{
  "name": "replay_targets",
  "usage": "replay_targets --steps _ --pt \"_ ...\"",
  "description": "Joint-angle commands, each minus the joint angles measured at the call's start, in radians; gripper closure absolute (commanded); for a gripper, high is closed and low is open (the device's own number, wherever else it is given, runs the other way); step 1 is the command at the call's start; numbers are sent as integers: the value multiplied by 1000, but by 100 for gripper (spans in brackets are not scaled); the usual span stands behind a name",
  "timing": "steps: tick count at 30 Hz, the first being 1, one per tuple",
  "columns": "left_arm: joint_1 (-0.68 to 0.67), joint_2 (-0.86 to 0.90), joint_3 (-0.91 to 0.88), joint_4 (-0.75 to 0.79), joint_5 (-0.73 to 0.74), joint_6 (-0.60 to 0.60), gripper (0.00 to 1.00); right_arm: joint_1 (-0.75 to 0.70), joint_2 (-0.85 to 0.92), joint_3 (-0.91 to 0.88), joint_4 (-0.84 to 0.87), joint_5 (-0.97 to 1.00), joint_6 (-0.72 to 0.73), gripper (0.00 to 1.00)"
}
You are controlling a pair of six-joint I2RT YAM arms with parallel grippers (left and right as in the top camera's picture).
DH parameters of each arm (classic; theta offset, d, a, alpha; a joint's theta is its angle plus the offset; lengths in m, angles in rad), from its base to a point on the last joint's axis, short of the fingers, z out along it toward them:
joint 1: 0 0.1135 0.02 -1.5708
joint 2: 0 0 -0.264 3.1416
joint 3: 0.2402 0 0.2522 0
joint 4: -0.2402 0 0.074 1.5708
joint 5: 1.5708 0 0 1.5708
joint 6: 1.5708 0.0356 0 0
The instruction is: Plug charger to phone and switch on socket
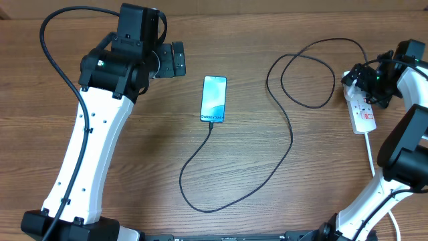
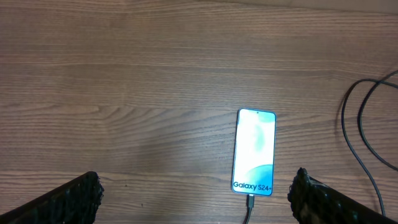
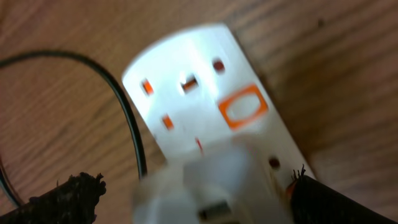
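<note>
Left fingers (image 2: 69, 199): spread wide, with nothing between them. The left gripper (image 1: 178, 59) hangs just left of the phone's far end, apart from it.
Right fingers (image 3: 62, 200): spread wide, one on either side of the socket. The right gripper (image 3: 196, 199) is not closed on it. Whether a finger touches the casing cannot be told.
Charger (image 1: 221, 201): thin black cable. Its connector tip sits in the phone's near short edge. From there it sweeps nearer than the phone and climbs to the phone's right. It makes a loop between phone and socket, then runs under the right gripper, where its other end is hidden.
Phone (image 1: 213, 99): lies flat at mid-table, screen up and lit. Its long axis runs near to far with a slight tilt. The "Galaxy S24+" end points toward the arm bases.
Socket (image 1: 363, 112): white strip well to the right of the phone, orange-red markings facing up. Its long axis is roughly parallel to the phone's.
White lead (image 1: 370, 150): leaves the socket's near end and runs toward the bases.
White block (image 3: 211, 186): blurred, on the socket face between the right fingers.
</note>
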Motion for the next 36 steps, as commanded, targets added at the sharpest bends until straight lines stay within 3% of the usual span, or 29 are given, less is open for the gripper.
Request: replay_targets --steps 1,36 --pt "4 11 -1 1 -16 19 0 2 20 -3 -22 -40 26 0" --pt "4 11 -1 1 -16 19 1 33 21 -35 -33 -174 -45 0"
